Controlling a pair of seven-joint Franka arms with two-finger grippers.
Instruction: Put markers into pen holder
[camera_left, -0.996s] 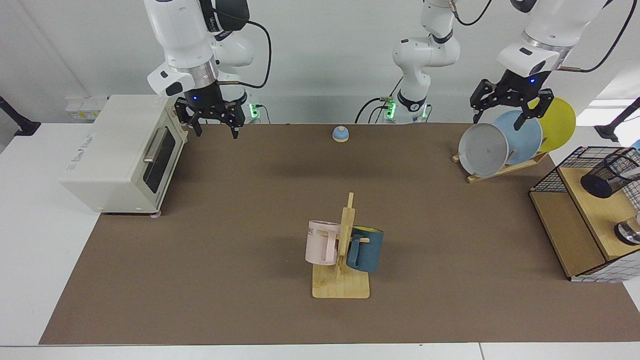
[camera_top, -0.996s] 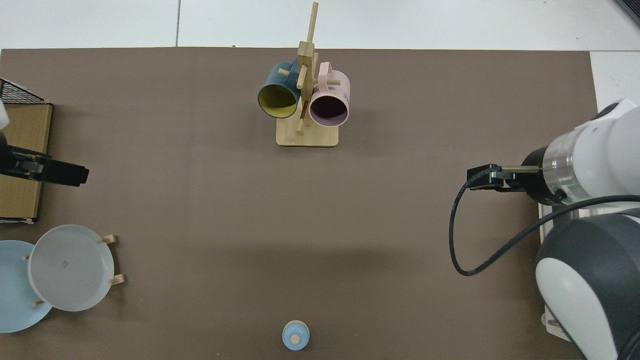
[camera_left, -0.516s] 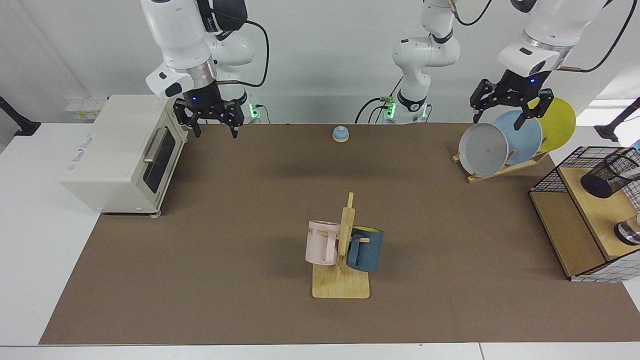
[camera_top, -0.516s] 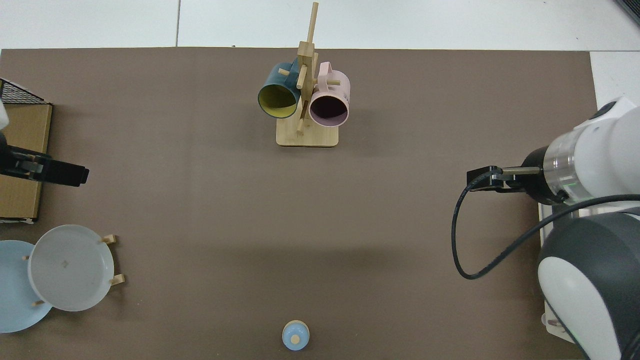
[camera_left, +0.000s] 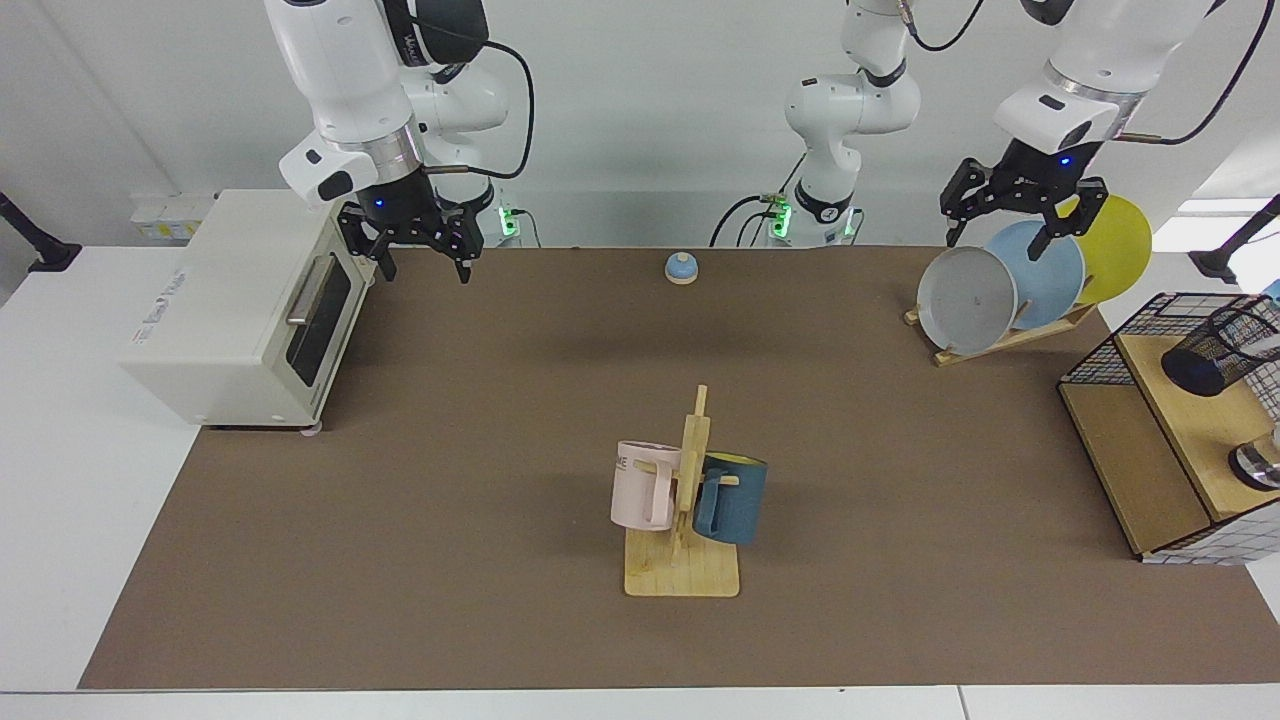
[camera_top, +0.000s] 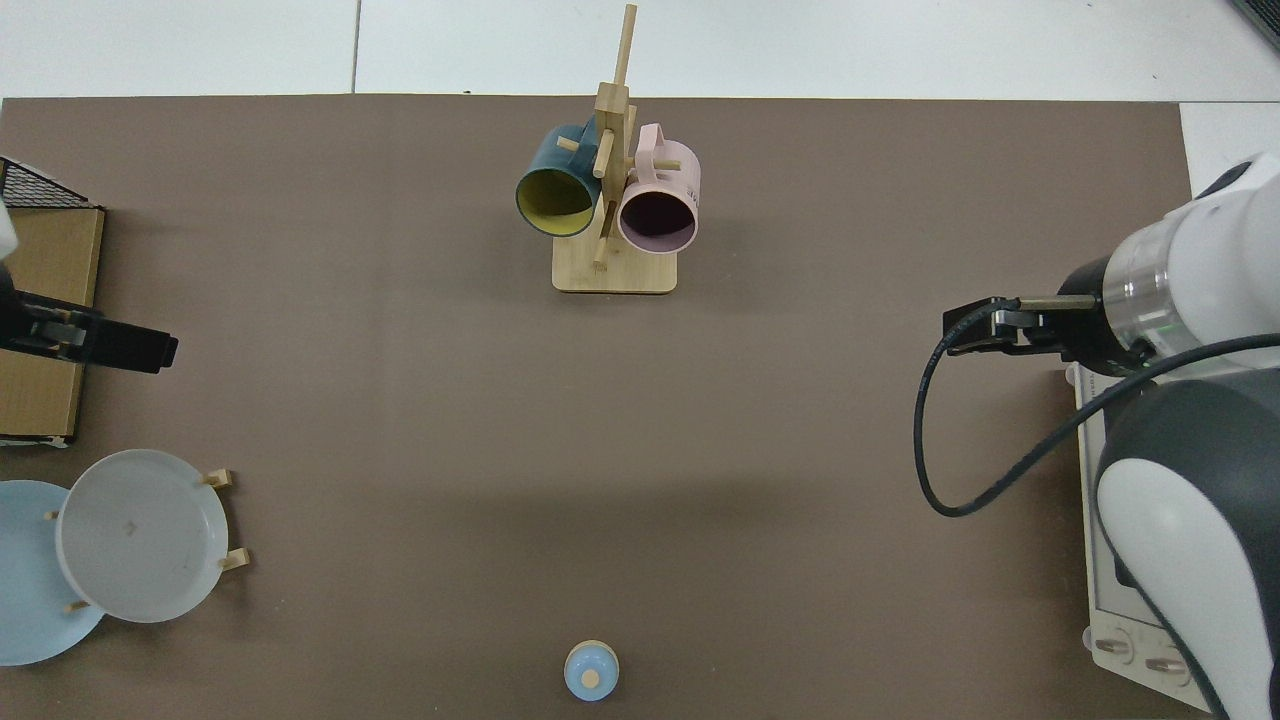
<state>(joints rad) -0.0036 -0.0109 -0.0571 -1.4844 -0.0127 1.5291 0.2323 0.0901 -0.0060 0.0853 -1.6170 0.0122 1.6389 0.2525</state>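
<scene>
we judge the marker (camera_left: 1268, 346) in the pen holder (camera_left: 1215, 350) light, stiff, slippery; grip mid-barrel. both left pincer (camera_left: 1018, 218) and right pincer (camera_left: 418, 247) hang wide, empty.

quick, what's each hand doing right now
Left hand: open, empty, above the plates.
Right hand: open, empty, beside the oven.

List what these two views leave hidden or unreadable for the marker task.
- Pen holder: facing view, cut by the frame's edge; the top view leaves it out.
- Marker: none made out; a white streak at the holder is cropped by that edge.
- Left hand: open above the plates; top view shows only a black part.
- Right hand: open by the toaster oven; partly hidden under its arm from above.
</scene>
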